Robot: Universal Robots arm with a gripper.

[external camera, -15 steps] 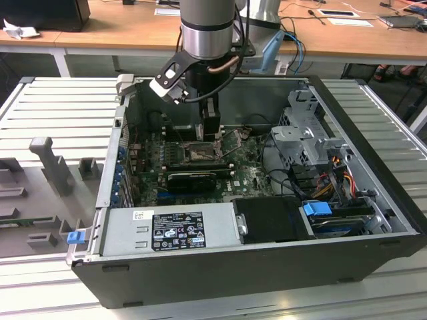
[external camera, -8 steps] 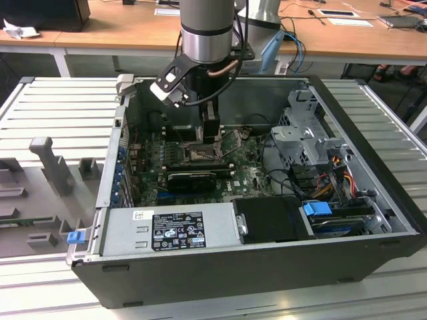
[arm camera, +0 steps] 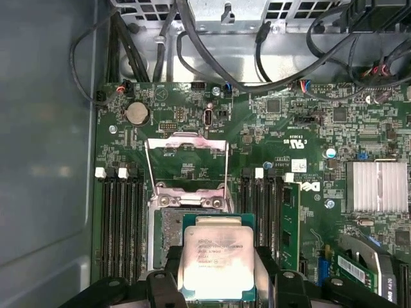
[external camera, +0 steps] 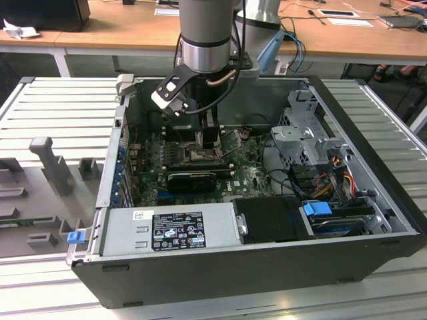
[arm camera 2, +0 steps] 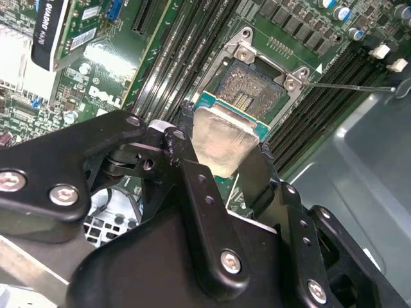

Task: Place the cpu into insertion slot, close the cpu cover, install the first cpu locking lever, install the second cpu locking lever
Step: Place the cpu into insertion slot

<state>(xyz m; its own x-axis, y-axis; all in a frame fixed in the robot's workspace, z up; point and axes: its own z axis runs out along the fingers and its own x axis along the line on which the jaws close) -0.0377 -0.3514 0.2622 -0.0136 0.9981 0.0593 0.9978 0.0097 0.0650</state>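
The tool [arm camera: 217, 277] has its two fingers closed against opposite edges of the cpu [arm camera: 217, 260], spread just as wide as the chip, and it holds nothing else. In the exterior view the arm reaches down into the open computer case [external camera: 280, 267], with the tool [external camera: 200, 143] over the far middle of the motherboard [external camera: 247, 177]. The cpu hangs over the insertion slot [arm camera: 168, 234] but is not seated. In both wrist views it covers only part of the dark socket, leaving a strip of contacts bare along one side. The cpu cover [arm camera: 187, 142] stands raised on its hinge just beside the slot. How high the chip sits above the contacts I cannot tell.

The step in hand, as I judge it, is seating the chip. To do it well, bring it square over the silvery rim first. Then lower it flat, with no tilt and no sliding across the contacts, so that all corners drop inside the rim together. The thin wire lever [arm camera 2: 347, 85] lies swung out to one side, clear of the socket.

The cpu lies flat, pale metal top up, its edges parallel to the socket's rim. It is close to square. Its slightly longer side seems to run outward from the cover's hinge, along the black memory slots [arm camera: 122, 218] on either side.
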